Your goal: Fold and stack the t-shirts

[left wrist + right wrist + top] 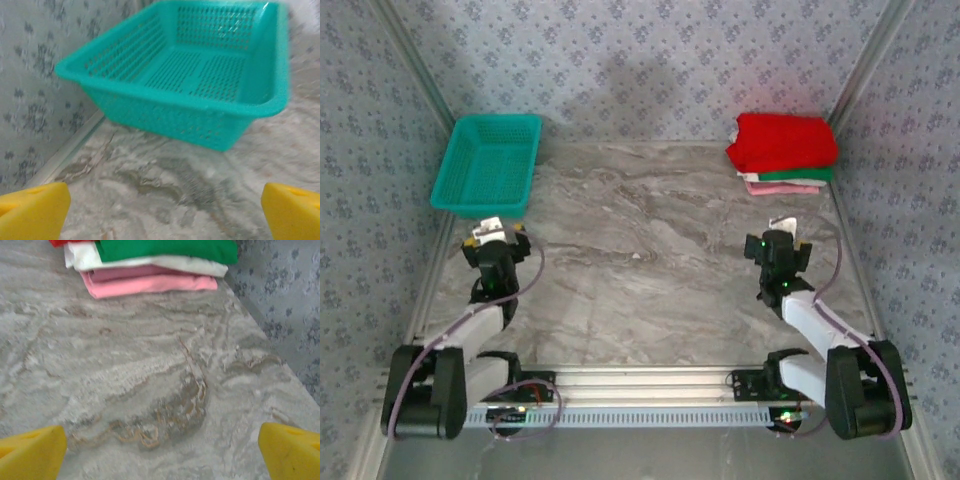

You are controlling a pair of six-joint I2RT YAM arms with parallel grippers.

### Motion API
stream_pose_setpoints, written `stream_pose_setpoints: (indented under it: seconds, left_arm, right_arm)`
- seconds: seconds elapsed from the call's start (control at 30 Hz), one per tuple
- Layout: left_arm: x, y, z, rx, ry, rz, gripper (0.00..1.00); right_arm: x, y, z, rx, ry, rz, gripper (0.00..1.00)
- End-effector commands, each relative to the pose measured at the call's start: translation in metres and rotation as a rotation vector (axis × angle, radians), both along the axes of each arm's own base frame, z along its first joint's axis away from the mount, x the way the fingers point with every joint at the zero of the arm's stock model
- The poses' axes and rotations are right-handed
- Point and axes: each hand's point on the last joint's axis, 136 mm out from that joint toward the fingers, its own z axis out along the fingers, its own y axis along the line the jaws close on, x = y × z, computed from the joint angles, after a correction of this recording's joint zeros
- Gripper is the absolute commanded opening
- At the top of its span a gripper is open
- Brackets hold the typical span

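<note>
Stack of folded t-shirts [782, 152] sits at the far right corner of the worktop [650, 260]: red t-shirt [785, 138] on top, then green [165, 249], white [82, 256] and pink [150, 284] at the bottom. The stack's long axis runs left-right. It lies straight ahead of the right gripper [781, 228], near but apart, which makes this the nearer arm by far. The right gripper's yellow fingers [30, 452] are spread wide and hold nothing. The left gripper [492, 232] is likewise open and bare, facing the teal basket [170, 95], which is empty. Judgement: folding and stacking look finished.
</note>
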Motion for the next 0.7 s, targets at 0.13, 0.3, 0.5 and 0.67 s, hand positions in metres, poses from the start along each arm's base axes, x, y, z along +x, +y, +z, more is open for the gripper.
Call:
stream_pose_setpoints:
  seconds: [0.13,0.3,0.5,0.67]
  left_arm:
    - [0.043,-0.005,-0.024,-0.006,0.02,-0.044,0.98]
    - [0.046,-0.017,-0.028,-0.006,0.035,-0.121,0.98]
    - [0.031,-0.033,-0.027,-0.012,-0.07,-0.246,0.98]
    - [0.051,-0.048,-0.04,-0.042,0.027,-0.366,0.98]
  right_arm:
    - [0.039,-0.005,0.0,-0.06,-0.053,-0.014,1.0]
    - [0.07,0.011,-0.001,-0.074,-0.089,0.085,1.0]
    - [0.056,0.005,-0.007,-0.002,-0.176,0.122,1.0]
    - [0.062,-0.001,-0.023,0.117,-0.153,0.176,1.0]
